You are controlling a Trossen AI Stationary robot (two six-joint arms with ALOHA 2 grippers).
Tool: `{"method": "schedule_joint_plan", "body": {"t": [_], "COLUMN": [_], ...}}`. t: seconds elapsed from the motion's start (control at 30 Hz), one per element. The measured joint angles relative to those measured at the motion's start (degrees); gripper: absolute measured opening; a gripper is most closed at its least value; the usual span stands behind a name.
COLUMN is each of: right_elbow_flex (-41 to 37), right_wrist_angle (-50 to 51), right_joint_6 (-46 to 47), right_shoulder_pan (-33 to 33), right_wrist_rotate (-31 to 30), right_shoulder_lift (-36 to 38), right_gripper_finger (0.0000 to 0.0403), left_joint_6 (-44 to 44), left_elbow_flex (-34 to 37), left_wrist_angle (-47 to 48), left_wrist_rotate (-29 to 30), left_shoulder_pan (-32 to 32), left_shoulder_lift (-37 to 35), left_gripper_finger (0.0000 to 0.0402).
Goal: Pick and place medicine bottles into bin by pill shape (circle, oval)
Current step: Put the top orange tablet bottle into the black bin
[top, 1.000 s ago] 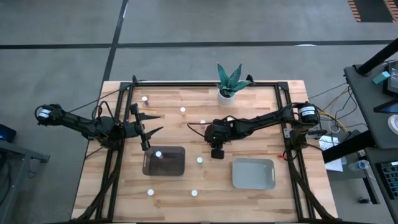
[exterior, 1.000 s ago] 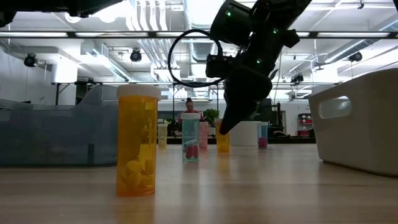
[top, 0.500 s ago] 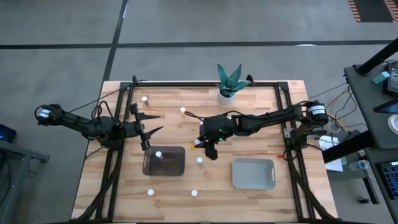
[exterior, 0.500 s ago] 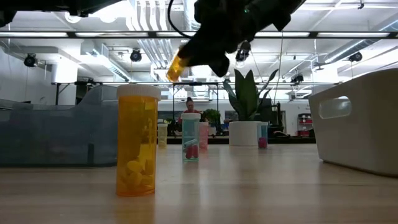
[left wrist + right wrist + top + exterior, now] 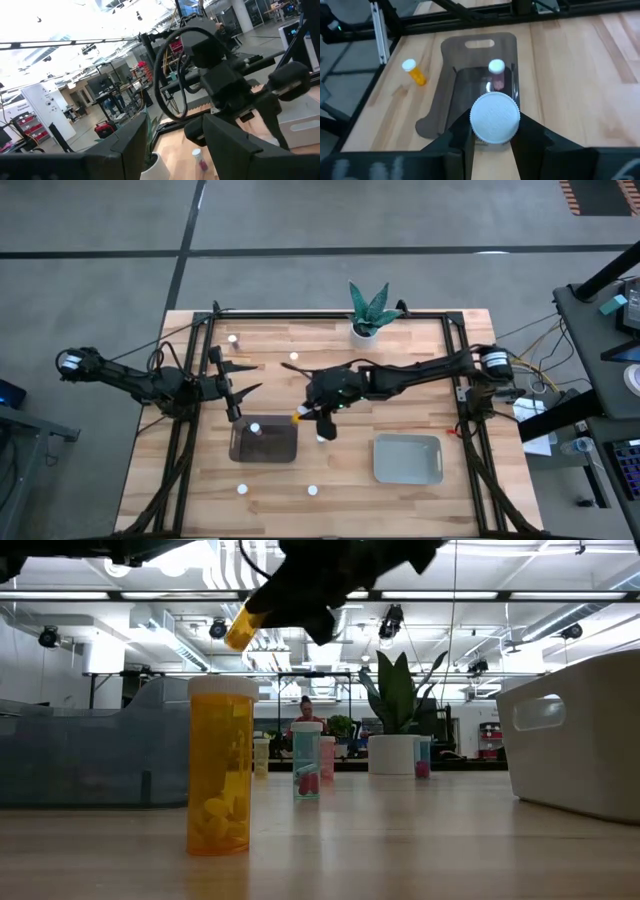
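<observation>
R gripper (image 5: 307, 416) clamps an orange bottle (image 5: 299, 418) mid-air, just beside the dark bin (image 5: 283, 448); L gripper (image 5: 240, 391) waits, fingers spread.

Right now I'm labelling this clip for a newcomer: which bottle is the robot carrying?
Start at the dark translucent bin on the table's left half. Just off its right edge hangs the right gripper, its fingers shut on an orange bottle with a white cap. Unlike every other bottle, it is off the table and tilted, not standing upright.
</observation>
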State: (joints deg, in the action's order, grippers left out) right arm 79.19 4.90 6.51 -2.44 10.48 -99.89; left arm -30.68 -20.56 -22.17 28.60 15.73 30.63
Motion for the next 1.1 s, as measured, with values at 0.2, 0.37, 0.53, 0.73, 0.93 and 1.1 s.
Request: {"method": "schedule_joint_plan", "body": {"t": [0.2, 0.37, 0.53, 0.73, 0.93, 1.1], "right_elbow_flex": [7.57, 11.59, 16.70, 26.55, 38.68, 46.27], "right_wrist_angle": [4.69, 6.31, 9.17, 17.65, 28.91, 34.72], "right_joint_6": [-3.18, -4.96, -6.54, -10.25, -11.22, -11.73], "right_shoulder_pan": [0.02, 0.02, -0.20, -1.50, -2.49, -2.94], "right_wrist_rotate": [-0.17, -0.17, -0.23, -4.29, -5.09, -5.31], "right_shoulder_lift": [-4.22, -7.91, -10.76, -16.47, -23.50, -27.58], "right_gripper_finger": [0.0093, 0.0093, 0.0093, 0.0093, 0.0093, 0.0093], "left_joint_6": [0.00, -0.06, -0.11, -0.09, -0.07, -0.04], "left_elbow_flex": [0.02, 0.00, 0.00, 0.02, 0.02, 0.02], "left_wrist_angle": [0.00, -0.13, -0.20, -0.73, -0.98, -0.96], "left_wrist_rotate": [0.07, 0.28, 0.26, 0.26, 0.26, 0.24], "left_shoulder_pan": [0.00, 0.00, 0.00, 0.00, 0.00, 0.00], "left_shoulder_lift": [-0.02, 0.01, -0.04, 0.03, 0.07, 0.07], "left_gripper_finger": [0.0176, 0.0176, 0.0176, 0.0176, 0.0176, 0.0176]}}
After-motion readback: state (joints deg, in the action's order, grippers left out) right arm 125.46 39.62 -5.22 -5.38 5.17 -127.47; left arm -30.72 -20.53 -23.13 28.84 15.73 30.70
